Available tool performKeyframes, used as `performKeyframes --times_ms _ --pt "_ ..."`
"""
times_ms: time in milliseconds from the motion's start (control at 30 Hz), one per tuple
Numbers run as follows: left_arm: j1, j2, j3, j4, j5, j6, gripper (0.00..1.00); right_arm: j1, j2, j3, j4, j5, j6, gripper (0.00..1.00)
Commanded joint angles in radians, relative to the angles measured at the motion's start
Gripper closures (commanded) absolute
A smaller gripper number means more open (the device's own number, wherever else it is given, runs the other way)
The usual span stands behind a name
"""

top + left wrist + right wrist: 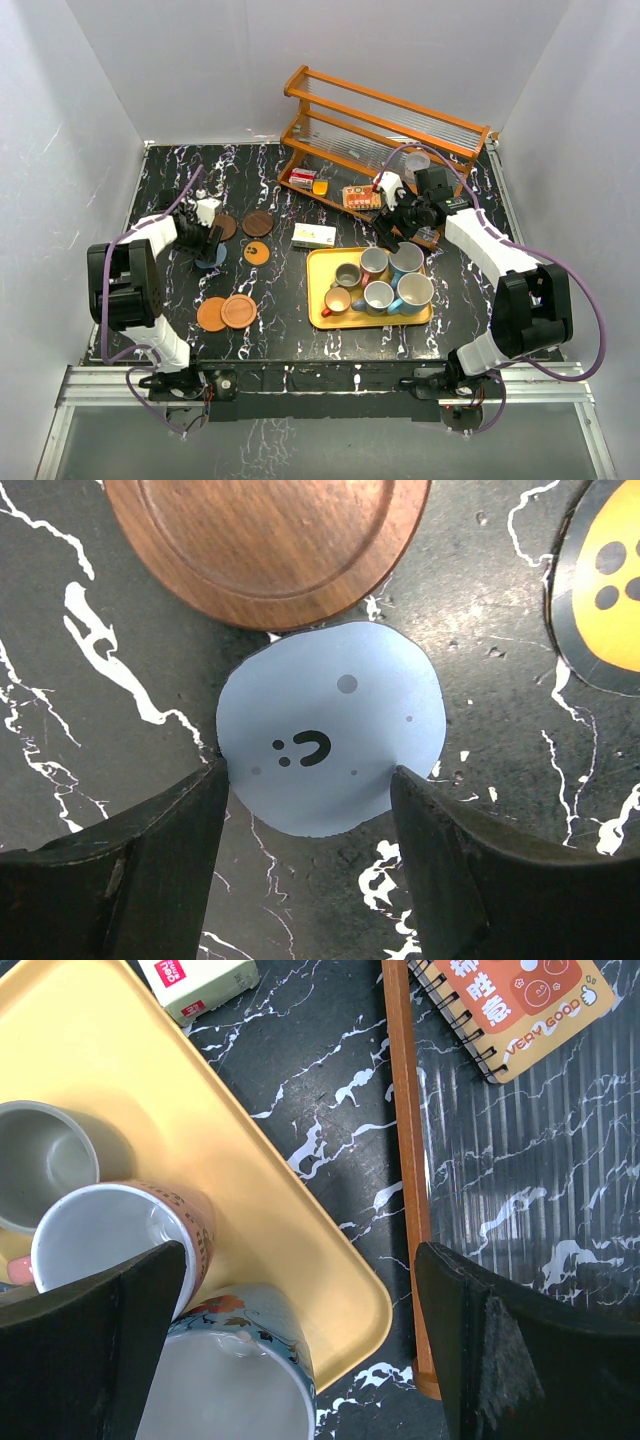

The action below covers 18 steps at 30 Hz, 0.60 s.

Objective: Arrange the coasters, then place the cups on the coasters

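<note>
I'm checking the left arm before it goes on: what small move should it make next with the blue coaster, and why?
Probably let go of it. The left gripper has a finger on each side edge of the blue-grey coaster, which lies right beside the brown coaster, so sliding it could nudge that one.

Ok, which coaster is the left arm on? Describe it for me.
Look at the left side of the black marble table, at the left fingers. Between them lies the pale blue coaster, the only blue one, next to a dark brown coaster.
</note>
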<state>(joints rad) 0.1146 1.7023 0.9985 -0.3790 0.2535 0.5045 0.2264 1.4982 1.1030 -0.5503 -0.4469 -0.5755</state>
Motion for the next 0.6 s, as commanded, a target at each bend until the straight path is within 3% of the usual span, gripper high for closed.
performKeyframes --times_ms 0,567 --pt "-0.036 0.006 -0.049 -0.106 0.016 -0.021 0.37 -0.004 -0.021 0.024 0.02 -0.004 -0.012 0.02" --pt "-0.063 -0.004 -0.04 -0.116 0.031 -0.047 0.36 -0.005 -0.02 0.029 0.017 -0.013 -0.012 0.02"
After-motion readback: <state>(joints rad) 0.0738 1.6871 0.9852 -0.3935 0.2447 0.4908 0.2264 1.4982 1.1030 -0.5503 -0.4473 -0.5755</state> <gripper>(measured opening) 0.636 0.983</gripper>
